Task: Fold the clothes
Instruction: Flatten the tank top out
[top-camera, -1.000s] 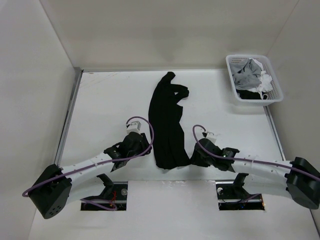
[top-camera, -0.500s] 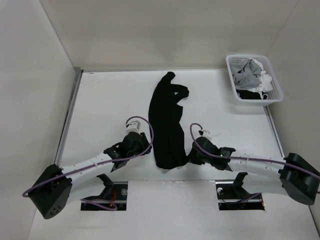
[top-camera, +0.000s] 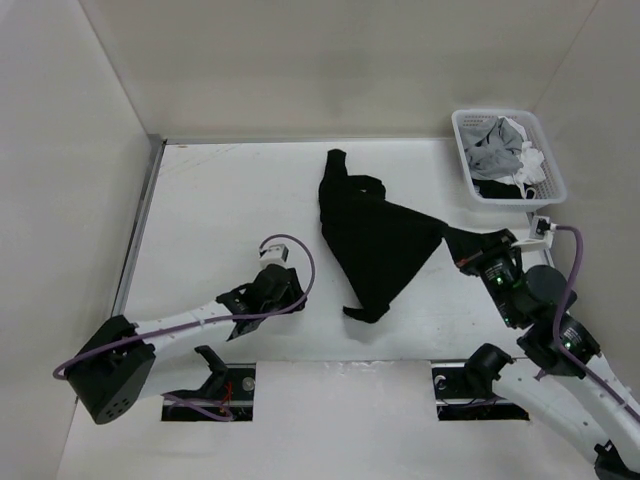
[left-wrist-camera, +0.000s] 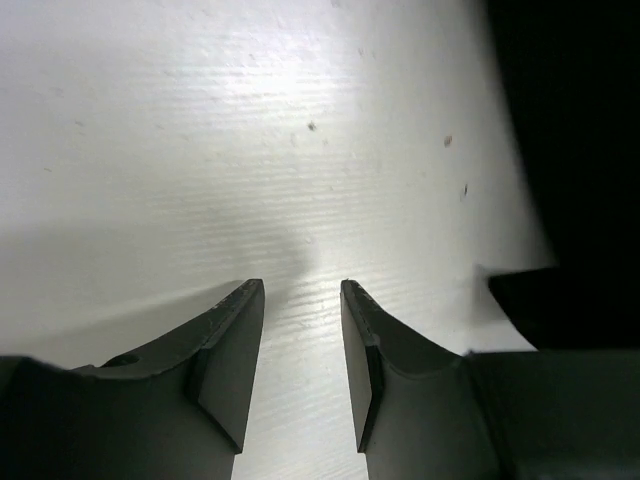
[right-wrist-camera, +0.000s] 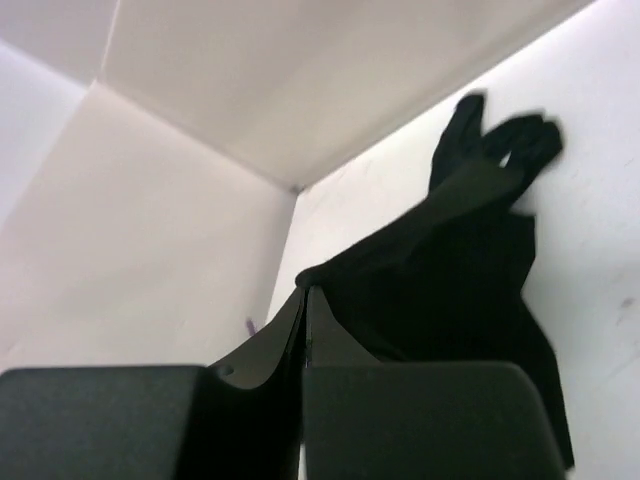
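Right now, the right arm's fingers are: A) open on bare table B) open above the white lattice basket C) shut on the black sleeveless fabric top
C: the right fingers are pressed together on an edge of the black sleeveless fabric top, which stretches toward them.

The desk (top-camera: 220, 210) is white and flat, with a few tiny dark specks on it. A black top (top-camera: 365, 235) lies in the middle of the desk. Its straps point to the far side. One corner is pulled out to the right, so the cloth makes a big pointy shape. A white basket (top-camera: 463, 155) sits on the desk in the far right corner, apart from the black top.
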